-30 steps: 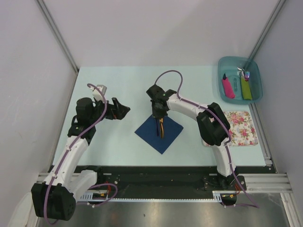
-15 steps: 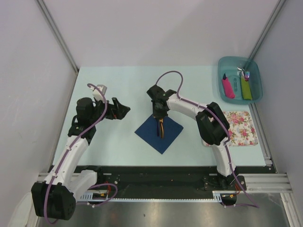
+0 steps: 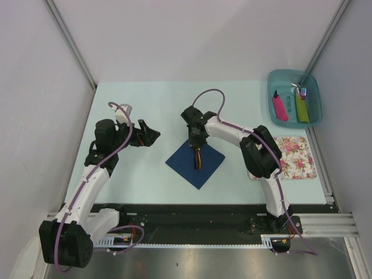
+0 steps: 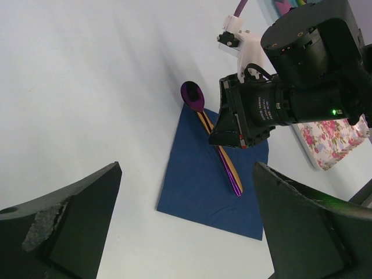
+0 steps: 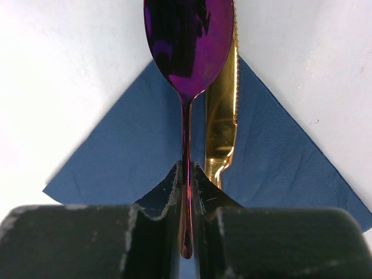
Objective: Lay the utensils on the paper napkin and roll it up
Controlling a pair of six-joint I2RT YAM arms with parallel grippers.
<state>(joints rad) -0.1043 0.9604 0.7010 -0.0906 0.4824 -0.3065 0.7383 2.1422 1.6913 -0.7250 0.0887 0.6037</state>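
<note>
Over the napkin (image 3: 183, 166), the right end effector (image 5: 186, 174) pinches the spoon (image 5: 189, 35); the left end effector (image 4: 186, 170) gapes empty.

Pale mint table (image 3: 145, 99) w/ plain white walls (image 3: 203, 35)

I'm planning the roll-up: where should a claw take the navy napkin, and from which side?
The napkin's bare corner nearest the left arm, approached low from that side by the open left claw. The purple spoon and gold knife lie along the diagonal between the far and near corners, so this side corner is free and would probably fold over them.
</note>
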